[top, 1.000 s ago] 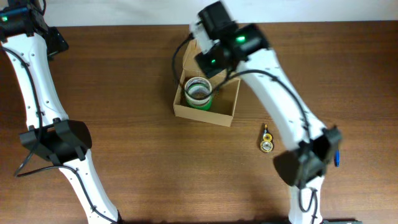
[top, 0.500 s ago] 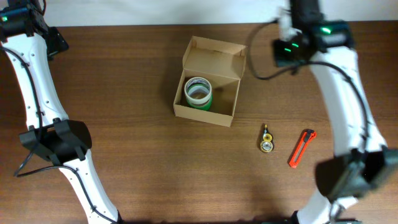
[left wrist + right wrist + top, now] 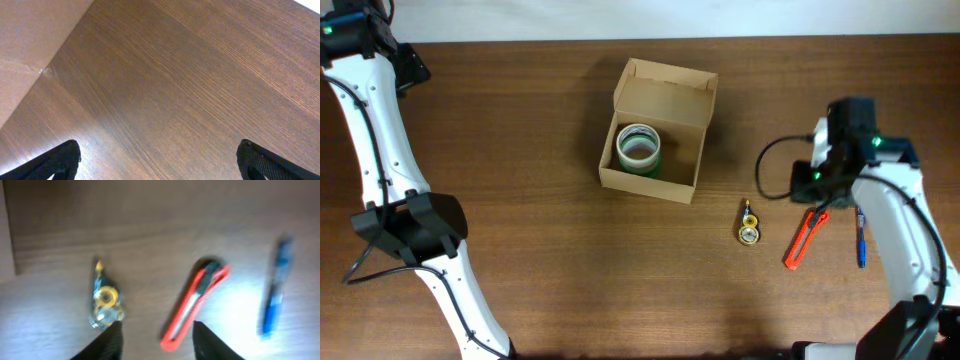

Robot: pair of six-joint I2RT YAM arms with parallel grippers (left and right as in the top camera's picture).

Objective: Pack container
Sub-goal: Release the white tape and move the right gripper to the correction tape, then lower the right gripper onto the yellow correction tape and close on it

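Note:
The container (image 3: 682, 170) is a tan cardboard box standing open at the table's middle, its lid flap (image 3: 665, 95) tilted back. A green-and-white tape roll (image 3: 639, 150) lies inside, against the left wall. My right gripper (image 3: 159, 345) hovers open over the table to the box's right. The lower end of a red utility knife (image 3: 195, 302) shows between its fingers, not gripped. In the overhead view that gripper (image 3: 813, 192) is just above the knife (image 3: 805, 238). My left gripper (image 3: 160, 162) is open over bare wood at the far left.
A yellow correction-tape dispenser (image 3: 748, 225) lies left of the knife and a blue pen (image 3: 860, 240) lies to its right. Both also show in the right wrist view: dispenser (image 3: 105, 302), pen (image 3: 274, 295). A tan surface (image 3: 25, 50) fills the left wrist view's upper-left corner.
My right arm has swung from above the box to the right side of the table and come down over the knife. The tape roll stays in the box. The left arm has not moved.

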